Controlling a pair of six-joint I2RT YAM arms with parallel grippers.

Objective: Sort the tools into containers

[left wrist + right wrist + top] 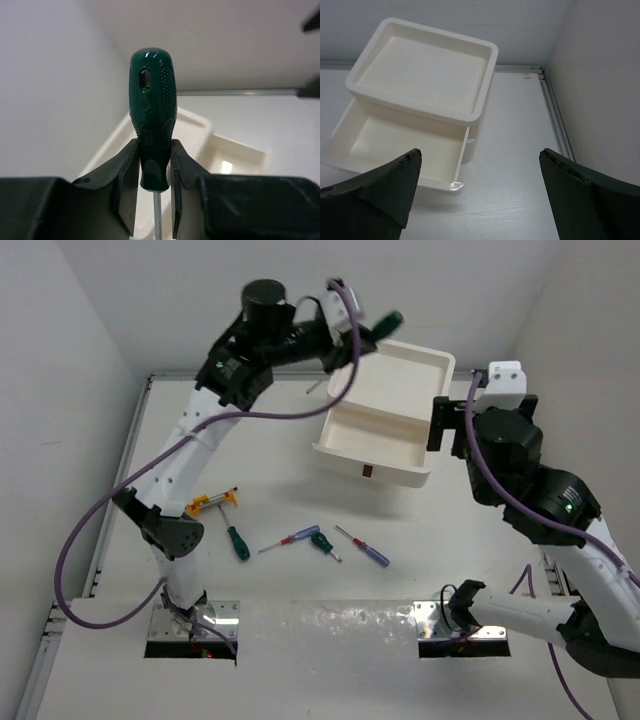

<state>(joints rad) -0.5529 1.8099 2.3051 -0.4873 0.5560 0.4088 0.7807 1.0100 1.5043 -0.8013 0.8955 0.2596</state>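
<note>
One dark green screwdriver (151, 100) is off the counter (300, 600), pinched by your left gripper (368, 330). In the left wrist view the two fingers (127, 172) press on the lower part of its handle from both sides. The rounded end stands clear beyond them and the thin shaft runs back between them. From above, you see it held high beside the far left corner of the white drawer unit (410, 370), with the handle toward the unit and the shaft slanting down to the left.

The drawer (365, 435) just under the unit's recessed top is pulled out toward you, its dark tab (368, 471) on the front. Your right gripper (447, 425) hangs just beside the unit's right side with its fingers (385, 187) spread wide. You cannot tell whether it touches the unit.

The other tools lie on the counter, well apart from the unit:
- a green-handled screwdriver (238, 542)
- a blue-and-red-handled screwdriver (290, 538), end to end with a short dark green one (322, 542)
- a blue-and-red screwdriver (368, 550)
- a yellow-orange tool (212, 504) farther left
</note>
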